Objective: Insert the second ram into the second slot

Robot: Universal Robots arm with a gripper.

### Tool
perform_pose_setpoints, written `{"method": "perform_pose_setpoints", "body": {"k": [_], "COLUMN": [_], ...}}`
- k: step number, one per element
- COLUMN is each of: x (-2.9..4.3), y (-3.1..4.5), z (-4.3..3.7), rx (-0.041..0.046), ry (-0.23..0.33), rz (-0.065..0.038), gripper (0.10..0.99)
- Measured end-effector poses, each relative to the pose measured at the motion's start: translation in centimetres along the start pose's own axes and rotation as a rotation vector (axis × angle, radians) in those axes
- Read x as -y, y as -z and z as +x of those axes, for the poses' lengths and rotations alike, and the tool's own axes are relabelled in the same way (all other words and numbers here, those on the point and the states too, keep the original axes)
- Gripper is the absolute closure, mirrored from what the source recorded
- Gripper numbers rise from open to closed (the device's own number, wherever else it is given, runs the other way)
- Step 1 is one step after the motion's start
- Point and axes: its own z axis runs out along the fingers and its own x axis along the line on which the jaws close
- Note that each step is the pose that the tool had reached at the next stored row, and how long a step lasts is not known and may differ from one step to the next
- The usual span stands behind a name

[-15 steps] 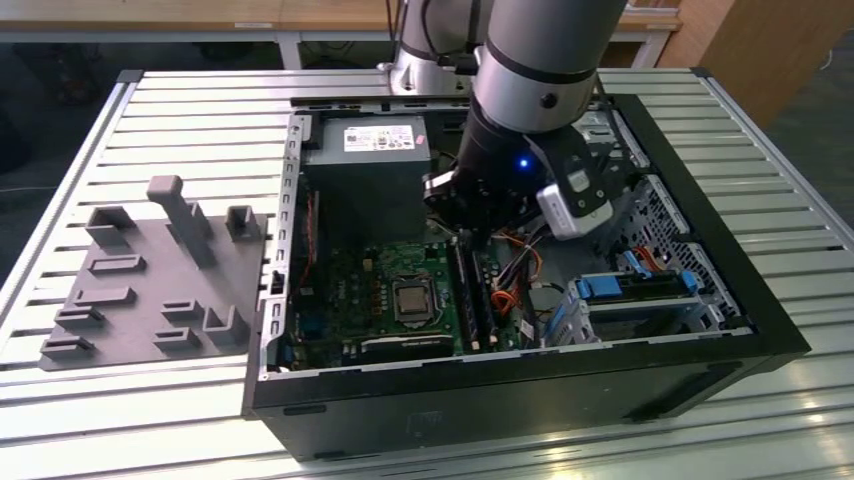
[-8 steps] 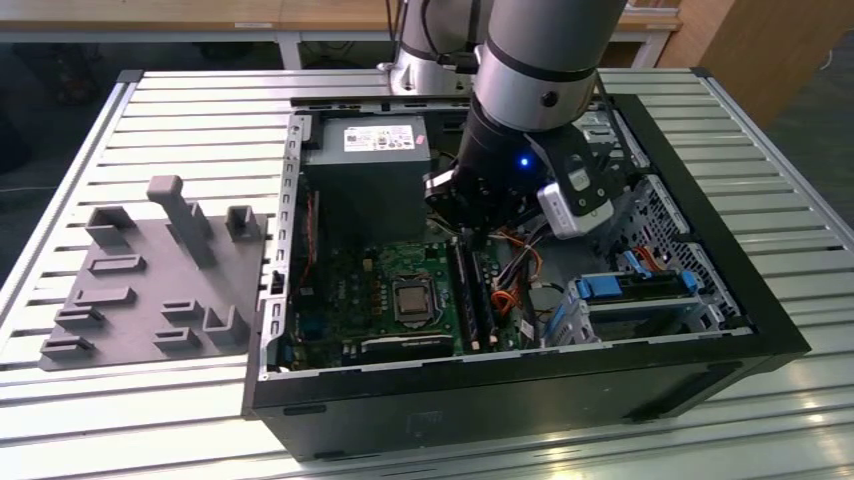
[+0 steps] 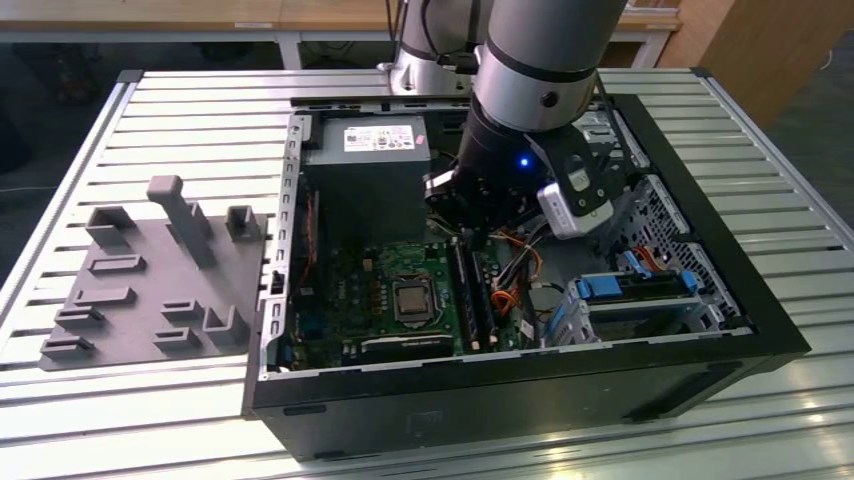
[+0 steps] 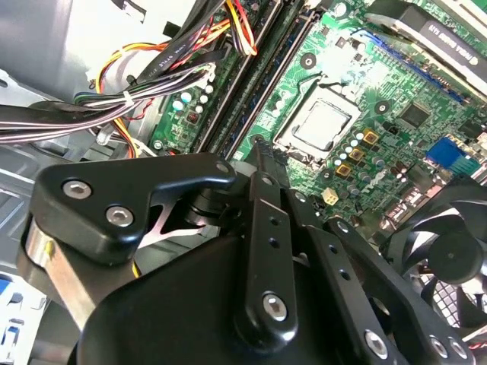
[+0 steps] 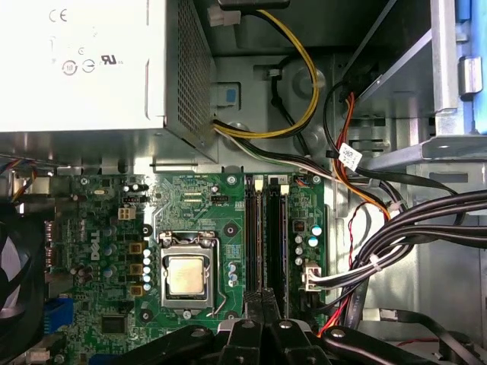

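Note:
An open computer case point(image 3: 747, 300) lies on a slatted table, with its green motherboard point(image 5: 198, 205) exposed. My gripper point(image 3: 463, 233) reaches down into the case over the black memory slots point(image 3: 475, 295). Its fingers point(image 4: 260, 163) are shut together with nothing held between them. Their tip is above the near end of a long thin strip, the second ram point(image 4: 268, 76), which stands edge-up in a slot. In the first wrist view this ram point(image 5: 268, 232) runs away from my gripper point(image 5: 266, 298), with further slots close on either side.
A silver power supply point(image 5: 84, 68) fills the case's far left corner. The processor socket point(image 5: 186, 274) lies beside the slots, and a black fan point(image 4: 449, 251) sits further off. Cable bundles point(image 5: 396, 228) crowd the other side. Blue-clipped drive bays point(image 3: 634, 285) and a grey fixture plate point(image 3: 154, 285) flank the board.

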Motion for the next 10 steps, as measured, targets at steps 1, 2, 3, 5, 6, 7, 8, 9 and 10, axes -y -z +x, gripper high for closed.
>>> {"method": "perform_pose_setpoints", "body": {"k": [1, 2, 3, 5, 6, 7, 8, 9, 10], "x": [0.00, 0.00, 0.00, 0.01, 0.01, 0.01, 0.02, 0.03, 0.03], "y": [0.00, -0.02, -0.07, -0.13, -0.19, -0.30, -0.44, -0.61, -0.74], "z": [0.00, 0.00, -0.01, -0.01, -0.01, -0.02, -0.03, -0.04, -0.04], "rx": [0.0000, 0.0000, 0.0001, 0.0001, 0.0003, 0.0004, 0.0004, 0.0004, 0.0004], "ry": [0.000, 0.000, 0.000, 0.000, 0.000, 0.000, 0.000, 0.000, 0.000], "rz": [0.000, 0.000, 0.000, 0.000, 0.000, 0.000, 0.000, 0.000, 0.000], "gripper": [0.976, 0.976, 0.976, 0.976, 0.976, 0.976, 0.976, 0.976, 0.976]}}
